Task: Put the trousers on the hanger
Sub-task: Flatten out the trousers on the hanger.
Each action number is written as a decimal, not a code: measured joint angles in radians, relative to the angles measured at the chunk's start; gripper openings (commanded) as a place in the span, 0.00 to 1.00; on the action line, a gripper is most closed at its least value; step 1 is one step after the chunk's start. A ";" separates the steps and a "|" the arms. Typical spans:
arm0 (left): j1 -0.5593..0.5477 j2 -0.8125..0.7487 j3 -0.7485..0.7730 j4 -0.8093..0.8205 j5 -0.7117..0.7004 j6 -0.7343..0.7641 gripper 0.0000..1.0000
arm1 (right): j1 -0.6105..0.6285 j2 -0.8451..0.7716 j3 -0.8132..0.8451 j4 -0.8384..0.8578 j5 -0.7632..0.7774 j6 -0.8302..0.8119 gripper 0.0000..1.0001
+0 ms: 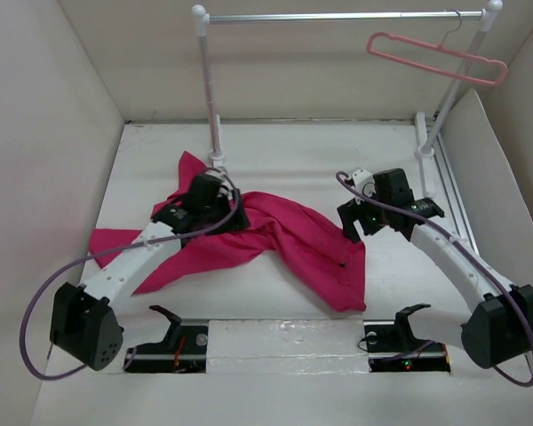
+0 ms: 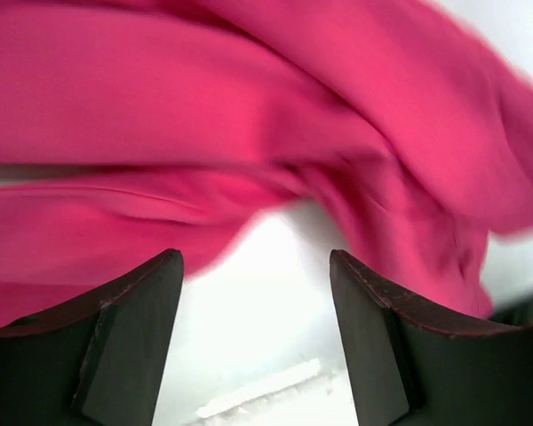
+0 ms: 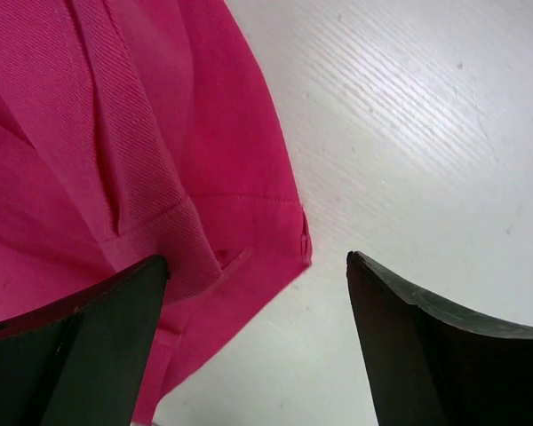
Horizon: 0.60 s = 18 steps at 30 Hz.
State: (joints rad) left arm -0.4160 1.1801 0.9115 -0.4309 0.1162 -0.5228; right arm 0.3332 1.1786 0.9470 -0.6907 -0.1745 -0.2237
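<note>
You have the trousers (image 1: 275, 235) lying crumpled across the middle of the table (image 1: 320, 151), one leg running out toward 9 o'clock and the lower edge ending near 5 o'clock, short of the near edge. The hanger (image 1: 435, 58) hangs by its hook on the clothes rail (image 1: 338, 16) up at 1 o'clock, well apart from the cloth. Your left gripper (image 2: 256, 257) has its jaws standing apart with only bare table between them; folds of the trousers lie just beyond the tips toward 12 o'clock. Your right gripper (image 3: 258, 262) stands wide and holds nothing: its left finger is over the cloth by a stitched corner, its right finger over bare table. From that corner you have open table from 12 round to 4 o'clock. In the top view, bare table runs between the rail's two posts at 12 o'clock, and white walls close in the left, back and right sides
</note>
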 measured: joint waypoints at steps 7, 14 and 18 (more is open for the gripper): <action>-0.399 0.164 0.004 0.082 0.004 -0.137 0.66 | -0.066 0.033 -0.048 0.138 -0.248 -0.073 0.80; -0.444 0.212 0.003 0.167 0.039 -0.201 0.69 | -0.074 -0.008 -0.066 0.122 -0.378 -0.080 0.76; -0.447 0.285 0.003 0.226 0.061 -0.209 0.68 | -0.090 -0.007 -0.067 0.090 -0.378 -0.085 0.69</action>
State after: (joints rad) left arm -0.8635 1.4647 0.9142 -0.2050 0.1772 -0.7319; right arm 0.2428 1.1717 0.8799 -0.6003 -0.5526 -0.3088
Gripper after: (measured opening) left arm 0.687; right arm 0.719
